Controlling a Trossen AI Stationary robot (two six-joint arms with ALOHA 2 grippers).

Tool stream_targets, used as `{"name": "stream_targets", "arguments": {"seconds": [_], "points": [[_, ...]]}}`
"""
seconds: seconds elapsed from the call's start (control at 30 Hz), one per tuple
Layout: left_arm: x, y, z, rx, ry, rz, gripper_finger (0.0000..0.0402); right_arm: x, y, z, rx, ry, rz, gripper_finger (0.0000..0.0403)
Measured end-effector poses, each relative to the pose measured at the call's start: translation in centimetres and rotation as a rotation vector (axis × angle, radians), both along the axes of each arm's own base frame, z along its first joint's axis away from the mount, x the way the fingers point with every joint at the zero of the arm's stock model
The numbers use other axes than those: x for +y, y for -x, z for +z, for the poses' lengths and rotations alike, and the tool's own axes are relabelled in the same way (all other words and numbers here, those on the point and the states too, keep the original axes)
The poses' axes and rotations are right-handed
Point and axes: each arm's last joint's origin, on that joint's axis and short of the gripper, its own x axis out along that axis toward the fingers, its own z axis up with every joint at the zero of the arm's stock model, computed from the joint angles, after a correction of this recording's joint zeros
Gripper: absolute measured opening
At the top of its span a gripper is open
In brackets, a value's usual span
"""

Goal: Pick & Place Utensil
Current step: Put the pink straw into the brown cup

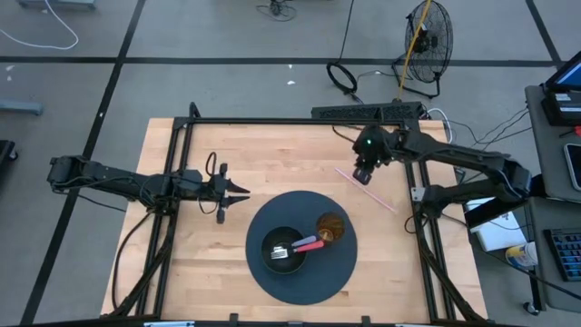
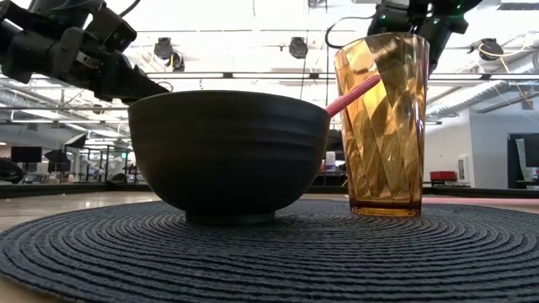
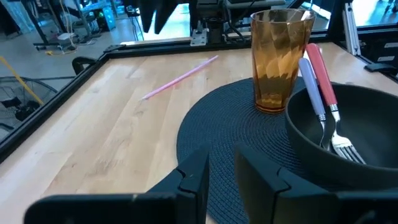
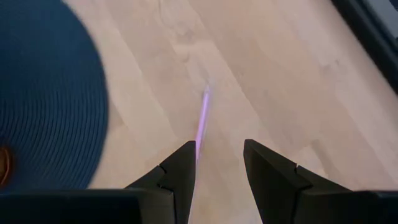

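Observation:
A thin pink straw (image 1: 381, 200) (image 4: 203, 115) lies flat on the wooden table, right of and beyond a round dark placemat (image 1: 313, 282). My right gripper (image 1: 362, 174) (image 4: 219, 155) hovers over the straw's far end, pointing down and open, with the straw running toward the gap between its fingers. On the mat stand a black bowl (image 1: 284, 250) (image 3: 348, 124) and an amber cup (image 1: 331, 227) (image 3: 278, 59). A red-handled fork (image 3: 336, 137) and a purple-handled utensil (image 3: 320, 68) lie in the bowl, handles leaning on its rim. My left gripper (image 1: 238, 193) (image 3: 222, 168) waits left of the mat, nearly closed.
A black frame rail (image 1: 272, 121) runs along the table's far edge and down both sides. Bare wood lies between my left gripper and the straw (image 3: 180, 78). Off the table are a fan (image 1: 427, 36), cables on the floor, and a desk at the right.

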Motion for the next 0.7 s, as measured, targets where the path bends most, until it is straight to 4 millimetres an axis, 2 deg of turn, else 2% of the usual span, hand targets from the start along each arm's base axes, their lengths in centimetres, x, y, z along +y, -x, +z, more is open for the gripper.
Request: {"name": "stream_targets", "arguments": {"seconds": [0.2,0.37,0.7], "points": [[0.1,-0.1,0.2,-0.023,-0.022,0.014,0.0076,-2.1,-0.5,-1.2,-0.021,-0.076,-0.011,0.013],[0.1,-0.1,0.3,-0.031,-0.004,0.027,0.0076,-2.8,-1.0,-2.8,0.05,-0.114,-0.006,0.013],[0.9,0.0,0.6,-0.063,-0.049,0.315,0.0076,-3.1,-1.1,-3.2,0.08,-0.111,0.0,0.013]]}}
